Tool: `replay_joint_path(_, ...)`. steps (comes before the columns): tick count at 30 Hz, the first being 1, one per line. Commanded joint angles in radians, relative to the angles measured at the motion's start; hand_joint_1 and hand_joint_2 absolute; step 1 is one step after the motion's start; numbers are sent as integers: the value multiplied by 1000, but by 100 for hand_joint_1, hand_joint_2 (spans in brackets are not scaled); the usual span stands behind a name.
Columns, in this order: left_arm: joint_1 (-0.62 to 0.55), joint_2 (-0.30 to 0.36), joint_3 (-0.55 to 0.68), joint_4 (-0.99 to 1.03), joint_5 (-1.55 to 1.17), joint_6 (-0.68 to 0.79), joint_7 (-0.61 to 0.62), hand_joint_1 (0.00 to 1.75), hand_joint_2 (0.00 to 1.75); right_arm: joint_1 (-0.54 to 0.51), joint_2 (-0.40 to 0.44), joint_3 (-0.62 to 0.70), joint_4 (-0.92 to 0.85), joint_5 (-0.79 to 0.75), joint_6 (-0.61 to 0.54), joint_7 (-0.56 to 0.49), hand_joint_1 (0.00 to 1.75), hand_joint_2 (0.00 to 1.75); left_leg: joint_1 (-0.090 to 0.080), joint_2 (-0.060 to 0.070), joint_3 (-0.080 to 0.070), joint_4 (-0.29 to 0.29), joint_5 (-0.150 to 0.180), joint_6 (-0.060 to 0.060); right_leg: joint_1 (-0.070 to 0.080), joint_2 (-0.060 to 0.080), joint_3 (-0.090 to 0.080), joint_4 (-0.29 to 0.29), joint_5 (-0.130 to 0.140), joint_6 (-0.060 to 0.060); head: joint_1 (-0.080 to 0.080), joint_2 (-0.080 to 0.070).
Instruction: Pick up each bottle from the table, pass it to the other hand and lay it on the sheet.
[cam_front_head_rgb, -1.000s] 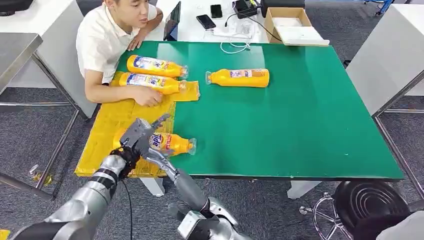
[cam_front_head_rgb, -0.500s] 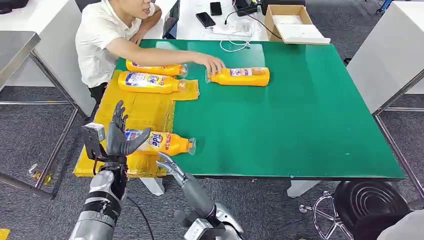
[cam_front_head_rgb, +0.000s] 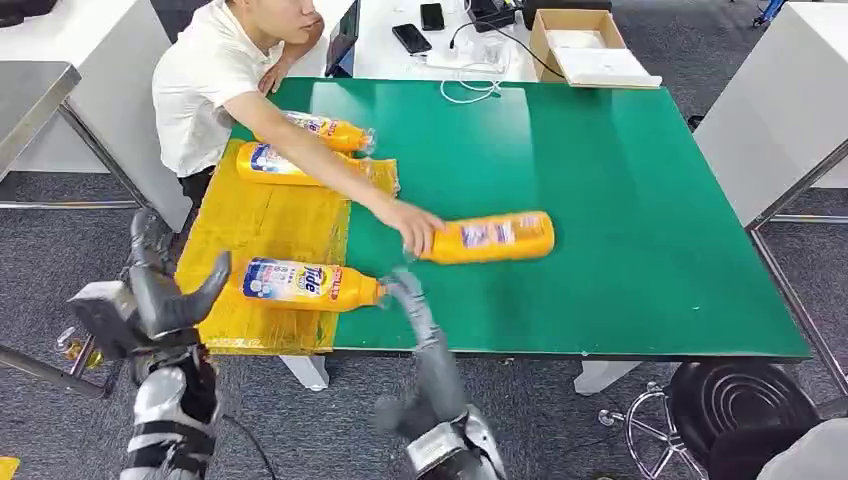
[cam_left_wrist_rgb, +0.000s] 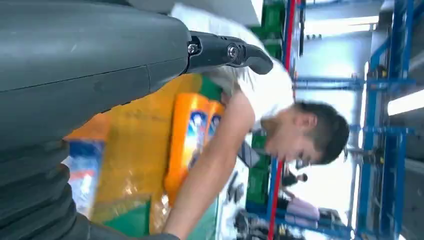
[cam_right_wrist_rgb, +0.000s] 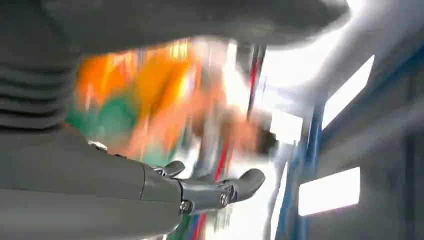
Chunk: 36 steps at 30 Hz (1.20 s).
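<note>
An orange Tide bottle (cam_front_head_rgb: 300, 283) lies on the yellow sheet (cam_front_head_rgb: 270, 220) near the front edge of the green table (cam_front_head_rgb: 620, 200). My left hand (cam_front_head_rgb: 165, 290) hangs open just off the sheet's front left corner, apart from the bottle. Blurred by motion, my right hand (cam_front_head_rgb: 410, 300) is at the table's front edge beside this bottle's cap, fingers spread and holding nothing. Two more bottles (cam_front_head_rgb: 330, 130) (cam_front_head_rgb: 275, 165) lie at the back of the sheet. A person's hand (cam_front_head_rgb: 415, 228) holds another bottle (cam_front_head_rgb: 495, 237) lying mid-table. The left wrist view shows the back bottles (cam_left_wrist_rgb: 187, 140).
The person sits at the table's back left corner, an arm stretched across the sheet. Behind the green table, a white table carries a cardboard box (cam_front_head_rgb: 585, 45), phones (cam_front_head_rgb: 412, 42) and cables. A black stool (cam_front_head_rgb: 740, 405) stands at the front right. Grey tables flank both sides.
My left hand moved away from the near bottle and pulled back off the table's left. The person slid the far bottle to mid-table. My right hand moved right along the front edge.
</note>
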Motion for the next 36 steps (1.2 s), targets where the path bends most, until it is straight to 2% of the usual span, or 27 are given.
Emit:
replay_joint_path(1, 247, 38, -143, -284, -17, 48, 25, 0, 175, 35, -19, -321, -10, 260, -293, 59, 0, 175, 0, 3, 4, -1, -3, -1, 0, 1, 3, -2, -1, -1, 0, 0)
replay_joint_path(2, 251, 48, -167, -285, -24, 49, 26, 0, 175, 19, -21, -382, 31, 368, -331, 55, 0, 175, 0, 1, 2, -1, -2, 0, 0, 0, 2, -1, -1, -1, 0, 0)
replay_joint_path(3, 249, 56, -187, -282, -57, 65, 21, 0, 175, 3, 0, -478, 69, 521, -331, 55, 0, 175, 0, 1, 6, -1, -3, 0, 0, 0, 5, -2, -2, -1, 0, 0)
replay_joint_path(4, 245, 61, -205, -275, -95, 84, 6, 0, 175, -24, -5, -526, 126, 608, -331, 55, 0, 175, 0, 1, 3, -1, -2, 0, 0, 0, 3, -2, -1, -1, 0, 0)
replay_joint_path(5, 234, 65, -223, -265, -102, 87, 3, 0, 175, -66, -41, -540, 227, 693, -331, 58, 0, 175, 0, 0, 3, -2, -2, 0, 0, -1, 3, -3, 0, -1, 0, 0)
replay_joint_path(6, 224, 71, -238, -256, -100, 72, 4, 0, 175, -102, -85, -510, 311, 682, -310, 95, 0, 175, 0, 0, 5, -2, -2, 0, 0, -1, 5, -3, 0, -2, 0, 0)
replay_joint_path(7, 214, 73, -253, -250, -94, 56, 2, 0, 175, -143, -110, -510, 384, 659, -331, 87, 0, 175, 0, 0, 5, -2, -1, 0, 1, -1, 5, -4, 0, -1, 0, 0)
replay_joint_path(11, 203, 69, -259, -243, -95, 60, 1, 0, 175, -170, -111, -525, 423, 650, -331, 63, 0, 175, 0, 0, 3, -1, 0, 2, 0, -1, 4, -3, 1, -1, 0, 0)
replay_joint_path(14, 165, 74, -284, -217, -90, 37, 4, 0, 175, -244, -133, -518, 525, 804, -331, 164, 0, 175, -1, 2, 3, -1, 0, 2, 0, 1, 3, -2, 2, 0, 0, 0)
replay_joint_path(15, 142, 70, -294, -195, -82, 27, 12, 0, 175, -296, -142, -515, 610, 815, -331, 186, 0, 175, -1, 3, 5, -2, -1, 1, 0, 2, 5, -2, 1, -1, 0, 0)
replay_joint_path(16, 117, 64, -305, -171, -80, 25, 17, 0, 175, -354, -157, -501, 698, 867, -331, 251, 0, 175, -1, 2, 4, -1, 0, 2, 0, 1, 4, -2, 2, 0, -1, 0)
replay_joint_path(17, 109, 63, -310, -163, -80, 26, 15, 0, 175, -380, -160, -488, 746, 878, -331, 260, 0, 175, -1, 2, 3, -1, 0, 2, 0, 0, 3, -2, 2, 0, -1, 0)
replay_joint_path(24, 105, 62, -312, -160, -79, 26, 15, 0, 175, -389, -162, -487, 756, 873, -331, 256, 0, 175, -1, 2, 5, -1, -1, 1, 0, 1, 5, -2, 1, 0, -1, 0)
replay_joint_path(28, 100, 65, -326, -156, -84, 25, 25, 0, 175, -451, -177, -423, 873, 958, -272, 404, 0, 175, -1, 2, 4, -1, 0, 2, 0, 1, 4, -2, 1, 0, -1, 0)
replay_joint_path(36, 86, 72, -345, -130, -98, 23, 56, 0, 175, -528, -186, -401, 955, 994, -197, 530, 0, 175, -1, 2, 3, -1, 0, 1, 0, 1, 3, -1, 1, 0, 0, 0)
